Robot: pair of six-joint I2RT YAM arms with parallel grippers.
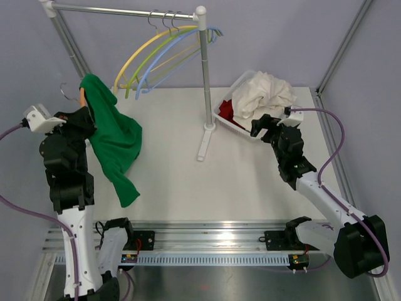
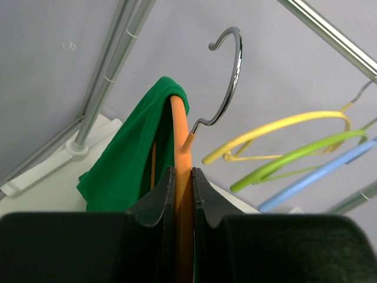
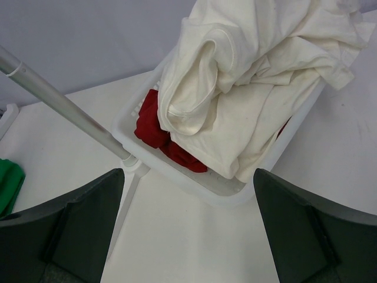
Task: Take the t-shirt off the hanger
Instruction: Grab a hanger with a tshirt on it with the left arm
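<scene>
Left pincer: the left pincer (image 2: 184, 177) is pinched on the orange plastic hanger (image 2: 181, 147), just below its chrome wire hook (image 2: 230, 76). It holds the hanger raised off the rail, seemingly so the garment hangs free and can be pulled off.

Task item: the green cotton t-shirt (image 1: 116, 141) is draped over the top of the orange hanger at the left of the desk (image 1: 207, 188) and trails down towards the near edge. It is not yet off. From above I cannot tell for sure whether its lowest fold touches the desk.

Right pincer: the right pincer (image 1: 263, 127) is spread wide and holds nothing. It hovers just beside the basket, well apart from the t-shirt. I judge it must cross to the left to take the cloth.

Rail: the grey metal clothes rail (image 1: 125, 9) carries three bare plastic hangers, yellow, green and blue (image 1: 156, 53), hooked near its right post.

Basket: the white plastic laundry basket (image 3: 177, 177) sits at the far right of the desk. A crumpled white cloth garment (image 3: 247, 71) is heaped above its rim, with a red cloth (image 3: 153, 124) tucked under it on the side towards the rail post.

Likely purpose: the basket looks like the place for removed clothes.
</scene>
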